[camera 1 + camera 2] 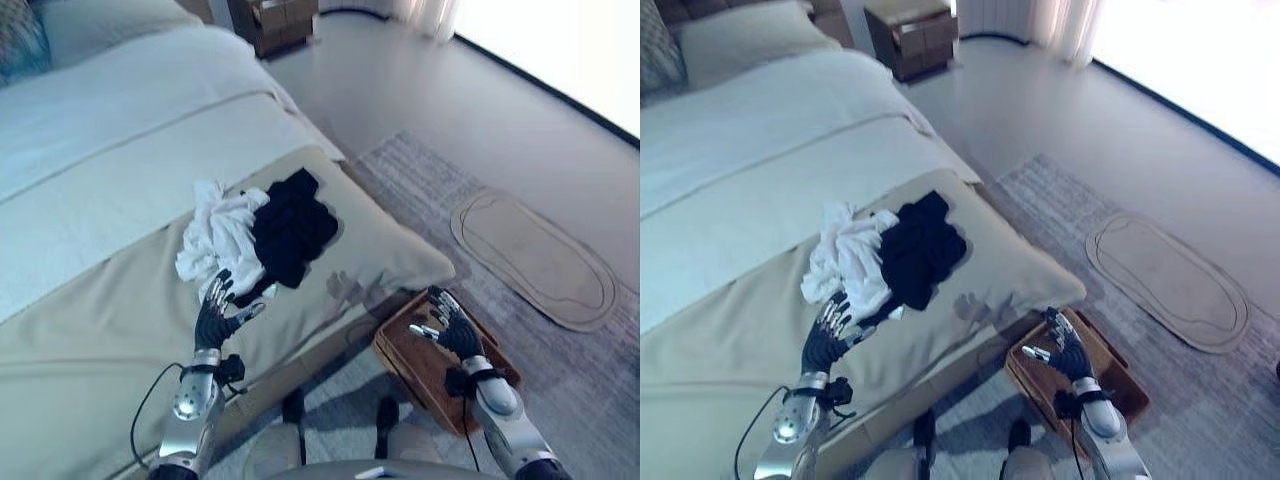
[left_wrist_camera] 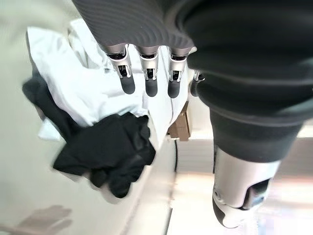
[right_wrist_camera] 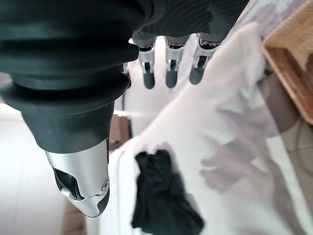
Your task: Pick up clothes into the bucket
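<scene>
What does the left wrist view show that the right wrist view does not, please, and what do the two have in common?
The left wrist view alone shows the white clothes, lying partly under the black garment, and the left hand with its fingers straight just above them. The right wrist view alone shows the brown wooden basket beside the bed's corner and the right hand, open, holding nothing. Both show the black garment lying on the beige bed cover, untouched by either hand.

White garment and black garment crumpled together on bed.
</scene>
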`<state>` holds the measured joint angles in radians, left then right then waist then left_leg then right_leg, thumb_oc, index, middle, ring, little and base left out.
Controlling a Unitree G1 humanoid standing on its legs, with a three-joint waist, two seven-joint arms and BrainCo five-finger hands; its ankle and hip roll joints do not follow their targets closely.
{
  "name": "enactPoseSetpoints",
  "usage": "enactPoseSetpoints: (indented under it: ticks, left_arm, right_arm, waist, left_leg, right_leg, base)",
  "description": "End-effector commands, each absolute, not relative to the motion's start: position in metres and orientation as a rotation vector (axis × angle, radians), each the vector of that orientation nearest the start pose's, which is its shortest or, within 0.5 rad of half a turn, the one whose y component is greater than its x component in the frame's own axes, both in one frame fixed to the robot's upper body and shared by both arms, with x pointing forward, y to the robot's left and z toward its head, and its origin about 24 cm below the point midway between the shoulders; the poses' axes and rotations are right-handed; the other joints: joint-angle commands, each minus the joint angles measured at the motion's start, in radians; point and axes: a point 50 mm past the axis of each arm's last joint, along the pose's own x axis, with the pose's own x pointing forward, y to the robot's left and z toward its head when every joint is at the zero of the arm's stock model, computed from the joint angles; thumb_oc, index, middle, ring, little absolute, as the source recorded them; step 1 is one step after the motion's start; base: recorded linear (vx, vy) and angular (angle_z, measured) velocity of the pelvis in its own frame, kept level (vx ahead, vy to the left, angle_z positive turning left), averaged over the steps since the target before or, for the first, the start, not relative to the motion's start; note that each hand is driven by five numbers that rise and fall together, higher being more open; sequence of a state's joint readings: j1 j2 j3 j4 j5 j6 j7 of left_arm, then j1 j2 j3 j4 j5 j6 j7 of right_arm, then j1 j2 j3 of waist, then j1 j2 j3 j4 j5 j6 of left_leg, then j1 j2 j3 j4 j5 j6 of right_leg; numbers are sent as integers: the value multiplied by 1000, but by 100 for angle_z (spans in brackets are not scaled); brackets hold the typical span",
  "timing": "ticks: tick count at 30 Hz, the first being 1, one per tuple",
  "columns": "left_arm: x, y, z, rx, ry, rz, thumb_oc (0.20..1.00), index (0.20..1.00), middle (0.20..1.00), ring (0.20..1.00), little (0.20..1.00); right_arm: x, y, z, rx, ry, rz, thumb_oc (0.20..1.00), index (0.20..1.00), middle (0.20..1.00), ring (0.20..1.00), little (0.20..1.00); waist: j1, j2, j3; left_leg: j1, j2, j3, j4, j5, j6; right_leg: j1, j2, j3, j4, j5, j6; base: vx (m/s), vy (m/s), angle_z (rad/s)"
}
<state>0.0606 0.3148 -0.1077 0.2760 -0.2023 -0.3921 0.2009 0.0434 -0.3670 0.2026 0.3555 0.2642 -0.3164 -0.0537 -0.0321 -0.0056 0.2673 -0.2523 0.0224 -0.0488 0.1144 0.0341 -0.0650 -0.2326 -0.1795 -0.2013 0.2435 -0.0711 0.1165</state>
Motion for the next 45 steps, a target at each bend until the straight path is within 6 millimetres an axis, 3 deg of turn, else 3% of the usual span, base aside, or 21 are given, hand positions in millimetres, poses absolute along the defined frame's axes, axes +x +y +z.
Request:
enactPoseSetpoints:
  ticks: [1, 5, 12, 17, 18, 19, 24, 28, 38, 45]
  left_arm:
    - [244, 223, 47, 259, -251, 202, 1000, 1000, 1000, 1000, 1000]
    - [264, 227, 67, 448, -341, 297, 1000, 1000, 1000, 1000, 1000]
    - [288, 242, 96, 582, -438, 479, 1000, 1000, 1000, 1000, 1000]
    - [309, 263, 140, 689, -554, 663, 1000, 1000, 1000, 1000, 1000]
    - [309, 263, 140, 689, -554, 663, 1000, 1000, 1000, 1000, 1000]
    - [312, 270, 155, 737, -586, 705, 1000, 1000, 1000, 1000, 1000]
    - [320, 289, 184, 850, -614, 804, 1000, 1000, 1000, 1000, 1000]
    - [327, 304, 193, 976, -563, 842, 1000, 1000, 1000, 1000, 1000]
    - [338, 344, 190, 1164, -287, 872, 1000, 1000, 1000, 1000, 1000]
    - [340, 348, 200, 1197, -272, 822, 1000, 1000, 1000, 1000, 1000]
  right_arm:
    - [248, -194, 23, -77, -93, 23, 1000, 1000, 1000, 1000, 1000]
    - [264, -190, 43, -48, -181, 4, 1000, 1000, 1000, 1000, 1000]
    - [281, -185, 70, -61, -290, 0, 1000, 1000, 1000, 1000, 1000]
    - [290, -182, 89, -68, -363, 7, 1000, 1000, 1000, 1000, 1000]
    - [290, -182, 89, -68, -363, 7, 1000, 1000, 1000, 1000, 1000]
    - [291, -181, 91, -74, -372, 17, 1000, 1000, 1000, 1000, 1000]
    - [294, -177, 99, -89, -401, 50, 1000, 1000, 1000, 1000, 1000]
    - [292, -177, 103, -89, -419, 74, 1000, 1000, 1000, 1000, 1000]
    - [288, -181, 107, -118, -429, 115, 1000, 1000, 1000, 1000, 1000]
    - [286, -183, 107, -115, -429, 128, 1000, 1000, 1000, 1000, 1000]
  waist:
    - [22, -80, 46]
    - [9, -83, 90]
    - [-5, -83, 120]
    - [-26, -92, 147]
    - [-26, -92, 147]
    - [-33, -93, 153]
    - [-49, -99, 166]
    - [-67, -103, 165]
    - [-111, -113, 137]
    - [-124, -113, 118]
  left_leg:
    - [-88, -2, 26, 216, -128, 31]
    - [-235, -7, 21, 316, -145, 32]
    - [-395, -3, 24, 429, -174, 33]
    - [-515, -1, 33, 489, -184, 38]
    - [-516, -1, 33, 490, -184, 38]
    - [-539, -2, 33, 498, -186, 40]
    - [-589, 6, 49, 526, -195, 46]
    - [-629, 7, 49, 549, -201, 47]
    - [-690, 17, 72, 568, -200, 53]
    - [-718, 18, 74, 561, -192, 52]
  right_leg:
    - [-66, -97, 74, -5, 110, 57]
    - [-209, -105, 92, 84, 98, 49]
    - [-371, -91, 124, 167, 81, 37]
    - [-497, -87, 147, 212, 85, 39]
    - [-497, -87, 147, 212, 85, 39]
    - [-521, -87, 148, 217, 89, 42]
    - [-584, -86, 154, 240, 95, 48]
    - [-617, -87, 156, 248, 100, 53]
    - [-694, -78, 176, 250, 126, 65]
    - [-717, -81, 175, 236, 138, 71]
  base:
    - [-134, 48, 5]
    - [-117, 30, 3]
    - [-66, 36, -1]
    - [-47, 42, -9]
    - [-33, 58, -5]
    - [-27, 53, -2]
    - [-24, 50, -9]
    - [-22, 26, -8]
    - [-19, 48, -9]
    - [-6, 3, -2]
